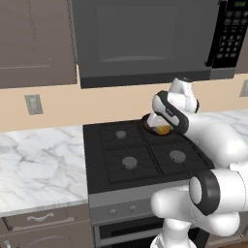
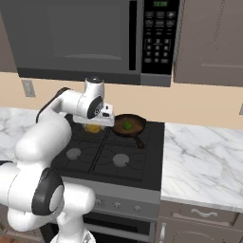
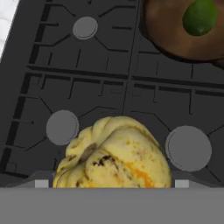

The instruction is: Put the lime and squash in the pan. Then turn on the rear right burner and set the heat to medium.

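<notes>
Wide-spread claw grips the squash at lower centre above the stove, while the lime lies in the pan at upper right; releasing early would likely drop the squash onto the grates.

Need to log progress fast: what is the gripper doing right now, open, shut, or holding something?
Gripper: closed on the squash, carried above the stove; the lime already sits in the pan.
</notes>
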Controlling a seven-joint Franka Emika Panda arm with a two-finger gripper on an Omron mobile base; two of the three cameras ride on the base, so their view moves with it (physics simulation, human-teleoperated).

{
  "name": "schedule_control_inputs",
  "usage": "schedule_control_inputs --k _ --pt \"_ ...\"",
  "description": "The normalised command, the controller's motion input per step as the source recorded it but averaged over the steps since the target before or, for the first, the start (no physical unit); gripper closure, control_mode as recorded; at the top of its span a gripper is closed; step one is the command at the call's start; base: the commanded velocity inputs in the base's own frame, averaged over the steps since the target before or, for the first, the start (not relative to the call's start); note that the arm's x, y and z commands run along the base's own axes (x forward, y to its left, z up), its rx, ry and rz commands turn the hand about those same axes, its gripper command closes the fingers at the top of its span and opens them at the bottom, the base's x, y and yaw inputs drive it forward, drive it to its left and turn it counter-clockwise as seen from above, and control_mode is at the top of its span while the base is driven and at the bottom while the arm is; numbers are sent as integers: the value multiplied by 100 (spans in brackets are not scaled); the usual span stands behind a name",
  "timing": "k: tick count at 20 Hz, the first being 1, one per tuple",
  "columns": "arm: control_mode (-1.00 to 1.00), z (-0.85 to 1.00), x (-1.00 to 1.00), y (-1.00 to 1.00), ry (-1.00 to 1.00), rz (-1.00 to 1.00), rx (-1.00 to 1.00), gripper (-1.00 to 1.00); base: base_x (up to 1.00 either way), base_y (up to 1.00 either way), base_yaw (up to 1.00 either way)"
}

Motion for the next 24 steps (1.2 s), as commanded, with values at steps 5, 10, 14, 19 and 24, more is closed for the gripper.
schedule_control_inputs --k 5,10,14,19,24 --pt "-100 -37 0 0 -26 0 0 100 0 0 0" --pt "-100 -30 9 0 -12 -2 -8 100 0 0 0" --pt "-100 0 32 -1 0 -4 -12 100 0 0 0" --pt "-100 0 52 -14 6 -6 -10 100 0 0 0" --pt "-100 0 53 -31 4 -3 0 100 0 0 0"
